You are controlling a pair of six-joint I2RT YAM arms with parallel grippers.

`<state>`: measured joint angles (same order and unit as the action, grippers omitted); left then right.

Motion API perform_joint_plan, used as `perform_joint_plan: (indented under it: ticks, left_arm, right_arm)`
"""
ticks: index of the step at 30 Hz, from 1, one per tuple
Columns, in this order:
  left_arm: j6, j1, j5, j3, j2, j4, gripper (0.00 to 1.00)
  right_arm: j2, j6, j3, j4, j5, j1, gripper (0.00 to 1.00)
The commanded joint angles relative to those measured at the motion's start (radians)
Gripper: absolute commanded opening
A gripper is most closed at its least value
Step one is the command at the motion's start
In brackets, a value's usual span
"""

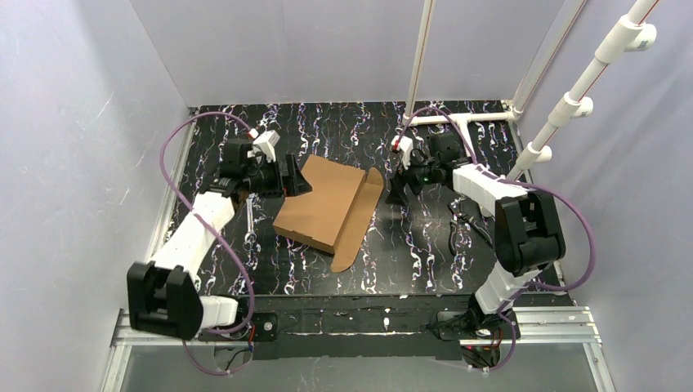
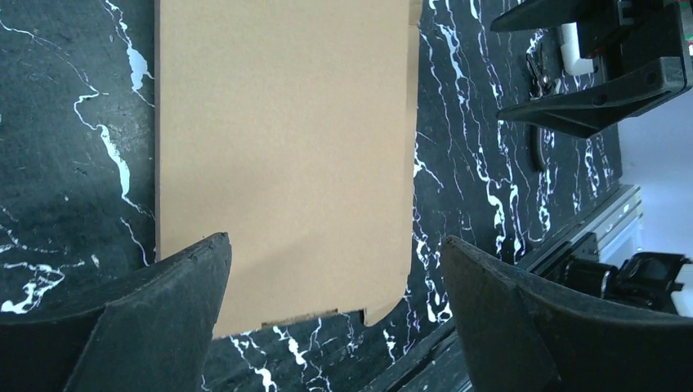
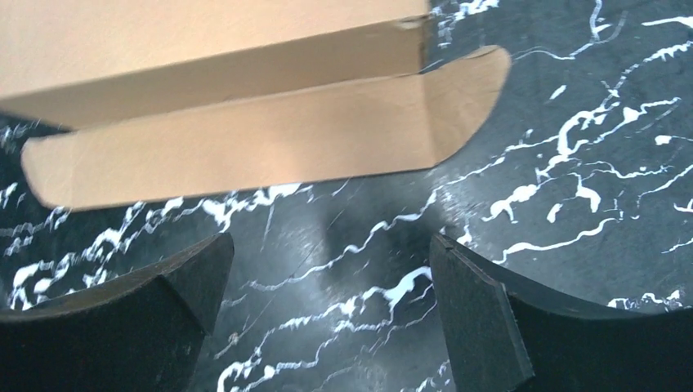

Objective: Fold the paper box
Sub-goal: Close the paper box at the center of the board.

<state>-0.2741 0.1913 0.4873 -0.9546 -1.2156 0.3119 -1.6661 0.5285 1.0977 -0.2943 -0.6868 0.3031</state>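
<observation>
The paper box [image 1: 320, 204] is a shallow brown cardboard box lying in the middle of the black marbled table, with a long rounded flap [image 1: 359, 216] sticking out low along its right side. My left gripper [image 1: 296, 176] hovers at the box's far left corner, open, its fingers well above the cardboard. My right gripper [image 1: 399, 189] stands open to the right of the flap, over bare table. In the right wrist view the flap [image 3: 261, 151] lies just beyond the open gripper [image 3: 331, 237]. Nothing is held.
White pipes [image 1: 572, 98] rise at the back right corner. Purple walls close in the left, back and right sides. A dark cable or tool [image 1: 462, 222] lies on the table by the right arm. A metal rail [image 1: 351, 322] runs along the near edge.
</observation>
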Motion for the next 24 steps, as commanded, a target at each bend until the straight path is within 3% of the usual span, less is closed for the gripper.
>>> perform_joint_plan:
  ticks: [1,7,24]
  left_arm:
    - [-0.087,-0.038,0.064,-0.096,-0.151,-0.026,0.98]
    - [-0.038,-0.044,0.082,-0.204,-0.308,-0.008,0.98]
    - [0.084,-0.055,0.028,-0.279,-0.473,0.021,0.96]
  right_arm:
    - [-0.075,-0.237,-0.001,0.273,0.057,0.004,0.98]
    - [-0.191,-0.341,0.052,0.414,0.068,0.009,0.82]
    - [-0.368,-0.467,0.117,0.602,-0.011,0.005,0.65]
